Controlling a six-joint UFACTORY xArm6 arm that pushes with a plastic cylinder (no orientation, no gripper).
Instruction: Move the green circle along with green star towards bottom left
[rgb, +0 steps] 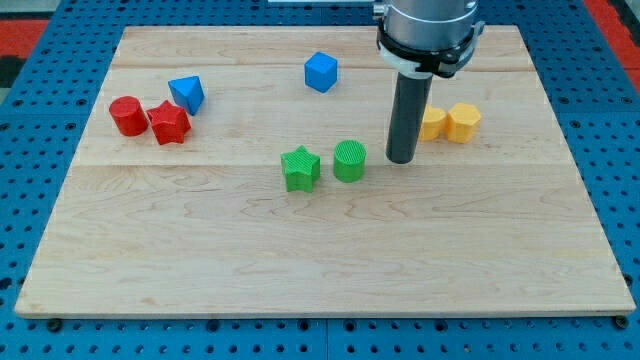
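The green circle (349, 160) sits near the middle of the wooden board (320, 270). The green star (300, 168) lies just to its left, a small gap between them. My tip (401, 159) rests on the board just right of the green circle, a short gap apart, level with it. The dark rod rises from the tip toward the view's top.
A red circle (127, 116), a red star (169, 123) and a blue triangle (187, 94) cluster at the upper left. A blue cube (321, 72) lies at the top centre. Two yellow blocks (433, 123) (463, 122) sit right of the rod.
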